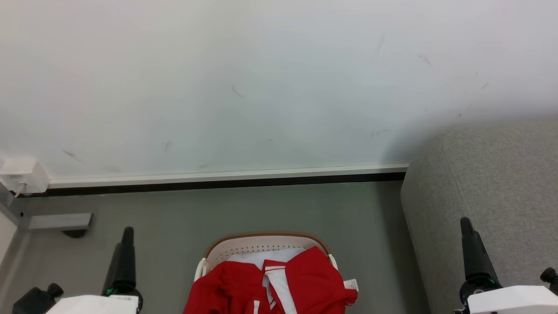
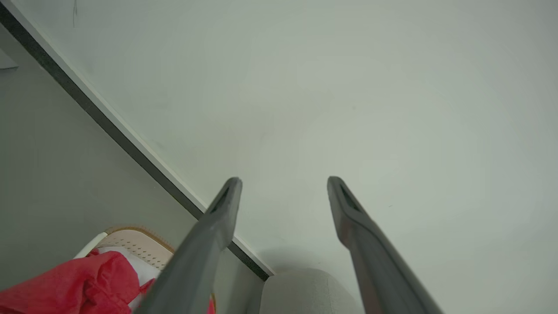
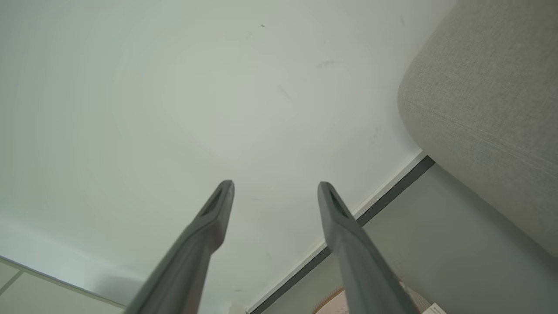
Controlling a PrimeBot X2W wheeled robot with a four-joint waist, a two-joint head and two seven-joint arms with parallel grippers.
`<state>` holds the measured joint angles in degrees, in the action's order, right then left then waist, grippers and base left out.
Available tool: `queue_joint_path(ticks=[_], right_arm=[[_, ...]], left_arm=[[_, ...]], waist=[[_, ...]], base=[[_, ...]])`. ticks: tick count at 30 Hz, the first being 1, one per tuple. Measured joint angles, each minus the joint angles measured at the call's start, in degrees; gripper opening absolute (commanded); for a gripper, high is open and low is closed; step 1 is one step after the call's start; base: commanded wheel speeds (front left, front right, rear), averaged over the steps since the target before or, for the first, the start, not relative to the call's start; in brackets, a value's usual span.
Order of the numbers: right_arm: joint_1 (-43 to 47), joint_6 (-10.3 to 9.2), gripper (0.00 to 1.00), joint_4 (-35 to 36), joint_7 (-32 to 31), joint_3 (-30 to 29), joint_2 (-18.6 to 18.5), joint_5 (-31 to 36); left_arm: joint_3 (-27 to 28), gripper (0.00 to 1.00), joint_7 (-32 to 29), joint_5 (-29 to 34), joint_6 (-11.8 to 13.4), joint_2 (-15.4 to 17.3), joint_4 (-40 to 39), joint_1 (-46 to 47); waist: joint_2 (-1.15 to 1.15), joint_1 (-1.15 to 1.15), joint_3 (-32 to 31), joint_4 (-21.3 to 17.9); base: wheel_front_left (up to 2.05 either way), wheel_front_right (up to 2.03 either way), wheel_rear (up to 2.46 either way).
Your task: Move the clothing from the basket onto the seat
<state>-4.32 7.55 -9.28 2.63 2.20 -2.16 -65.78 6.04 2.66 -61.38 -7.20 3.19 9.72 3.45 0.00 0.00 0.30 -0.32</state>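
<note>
The cream basket with a brown rim stands on the floor at the bottom centre of the head view. Red clothing with white bands is heaped in it over a white cloth, and a small white label hangs off its right side. The grey seat rises at the right. My left gripper stands left of the basket and my right gripper in front of the seat. Both are raised, open and holding nothing. My left gripper points at the wall. My right gripper points at the wall beside the seat.
A white wall with a dark-edged baseboard runs behind the basket. A white socket box is mounted on the wall at far left, above a grey bracket. Grey floor lies between basket, wall and seat.
</note>
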Motion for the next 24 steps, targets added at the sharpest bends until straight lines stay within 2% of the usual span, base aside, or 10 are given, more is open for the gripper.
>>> queue_joint_path(ticks=[12, 24], right_arm=[[-0.2, 0.0, 1.0, -0.93, 2.43, 2.71, -0.07, 16.16], [-0.23, 0.0, 1.0, -1.53, 4.5, 3.77, -0.12, 26.17]], left_arm=[[-0.23, 1.0, 2.42, 15.61, -0.01, 0.51, -1.09, -0.46], [-1.26, 1.0, 4.47, 26.51, -0.08, 0.86, -0.94, -1.24]], waist=[[0.0, 0.0, -0.09, -0.18], [0.0, 0.0, -0.57, -0.32]], base=[[0.0, 0.0, 0.0], [0.0, 0.0, 0.0]])
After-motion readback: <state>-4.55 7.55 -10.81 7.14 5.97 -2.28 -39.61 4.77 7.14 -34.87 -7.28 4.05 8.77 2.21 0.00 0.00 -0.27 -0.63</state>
